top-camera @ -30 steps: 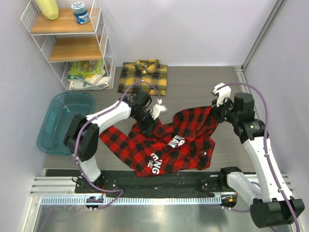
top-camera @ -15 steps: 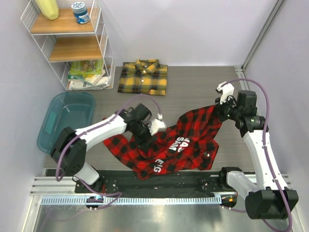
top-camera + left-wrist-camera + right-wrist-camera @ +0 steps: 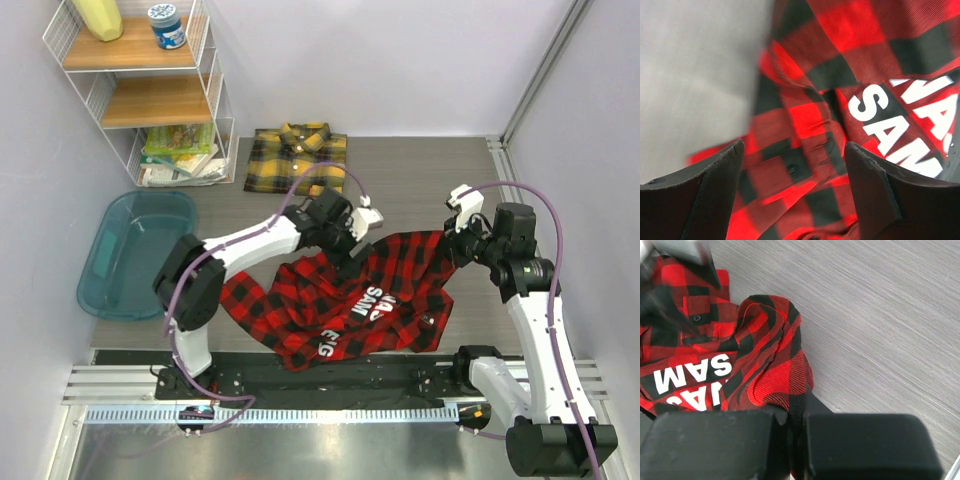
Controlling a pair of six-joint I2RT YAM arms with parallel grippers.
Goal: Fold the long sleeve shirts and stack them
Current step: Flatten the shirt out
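red shirt (image 3: 350,300): rumpled, middle of table (image 3: 420,170) toward near edge | yellow shirt (image 3: 298,158): folded, far edge | right gripper (image 3: 791,416): clamped on red shirt's right edge | left gripper (image 3: 792,170): wide, empty, just above cloth | advice: grab opposite edge, pull flat before folding

I see both arms same build: left arm (image 3: 250,238), right arm (image 3: 535,325), white link shells, black joint housings. Purple cable (image 3: 505,184) loops along each, base to wrist. On my wrist feeds: left gripper (image 3: 795,187) fingers matte black, wedge-shaped, lighter along edges; right gripper (image 3: 792,442) fingers black, blocky, rounded corners.
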